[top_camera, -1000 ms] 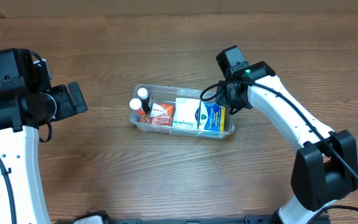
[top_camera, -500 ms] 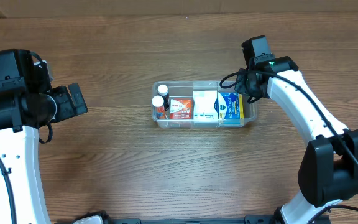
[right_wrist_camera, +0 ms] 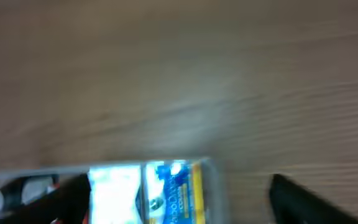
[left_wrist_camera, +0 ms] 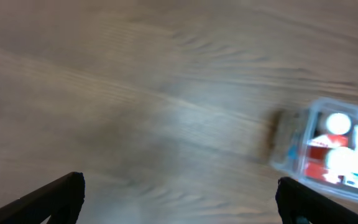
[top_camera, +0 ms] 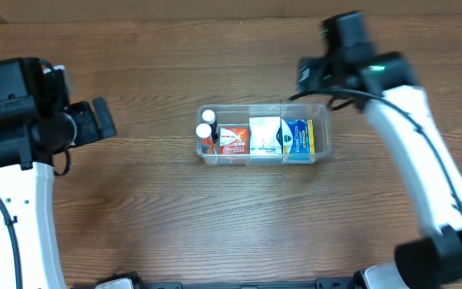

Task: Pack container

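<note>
**Left wrist and right wrist views: both sets of jaws wide open, container set down between the arms**

In the left wrist view, the left jaws are spread wide. Their dark tips sit at the two lower corners of the frame, with only bare wood between them. The picture is blurred. The container (left_wrist_camera: 289,144) lies ahead and to the right, well apart from the tips.

In the right wrist view, also blurred, the right jaws are just as wide open and grip nothing. The right end of the container shows low in the frame between the tips.

From overhead, the left arm (top_camera: 22,136) hangs over the left part of the surface (top_camera: 215,233), well away from the container. The right arm (top_camera: 407,120) reaches in from the right, with its wrist near the container's far right corner. I cannot tell whether it touches the rim.

The container rests flat near the middle of the surface. Inside, two white-capped bottles (top_camera: 206,124) stand at the left end. Next to them come a red and white box (top_camera: 233,140), then a white box (top_camera: 265,135), then a blue and yellow box (top_camera: 297,136) at the right end.
</note>
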